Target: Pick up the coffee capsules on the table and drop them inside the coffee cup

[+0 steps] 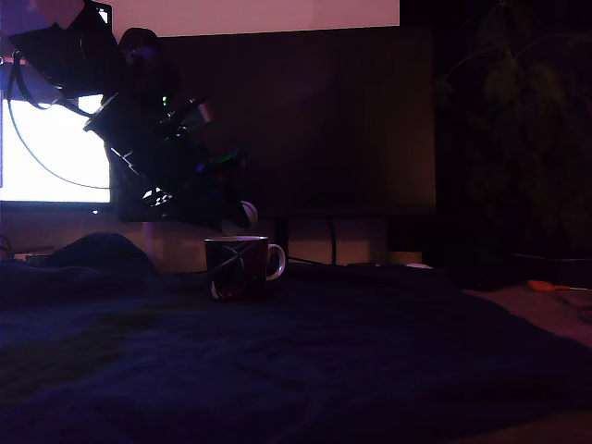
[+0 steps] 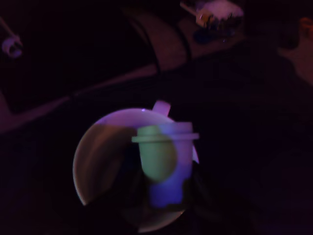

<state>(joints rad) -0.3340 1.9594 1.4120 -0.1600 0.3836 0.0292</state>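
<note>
The scene is very dark. The coffee cup [image 1: 242, 268], a dark mug with a white handle and thin pale lines, stands on a dark cloth. My gripper [image 1: 239, 211] hangs just above its rim, tilted down from the exterior view's left. In the wrist view a pale lavender coffee capsule [image 2: 168, 166] with a flat rim sits over the cup's round mouth [image 2: 95, 156], partly tinted green. The gripper [image 2: 164, 198] is shut on the capsule's lower end, and its dark fingers barely show. I see no other capsule.
A bright screen [image 1: 55, 153] glows behind the arm at the exterior view's left. A large dark monitor [image 1: 333, 120] stands behind the cup. A small orange object [image 1: 546, 287] lies at the far right, beneath a dim plant [image 1: 518, 102].
</note>
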